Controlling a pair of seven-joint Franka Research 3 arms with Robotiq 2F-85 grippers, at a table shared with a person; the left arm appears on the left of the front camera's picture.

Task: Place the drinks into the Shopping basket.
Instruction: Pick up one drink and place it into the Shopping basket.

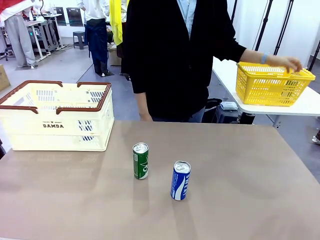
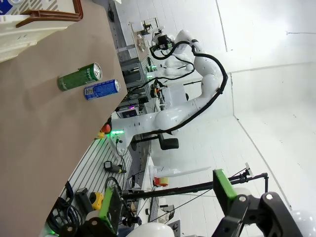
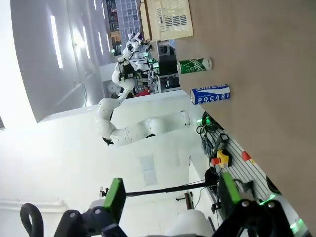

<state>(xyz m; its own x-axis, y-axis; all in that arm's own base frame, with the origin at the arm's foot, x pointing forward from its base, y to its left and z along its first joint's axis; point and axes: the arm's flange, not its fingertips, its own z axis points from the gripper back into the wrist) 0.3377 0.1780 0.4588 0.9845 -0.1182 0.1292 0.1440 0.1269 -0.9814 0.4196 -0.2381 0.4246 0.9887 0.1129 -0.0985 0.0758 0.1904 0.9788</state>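
Aluminium, thin-walled and slick: we judge the green can [image 1: 140, 160] and blue can [image 1: 180, 180] light and dentable; we'd pinch mid-body. Both pairs of jaws stand spread, empty.

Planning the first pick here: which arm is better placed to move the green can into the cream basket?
Left, probably. The green can stands left of the blue can, nearer the Shopping basket on the robot's left side. The left gripper and right gripper are both open, holding nothing, so position decides.
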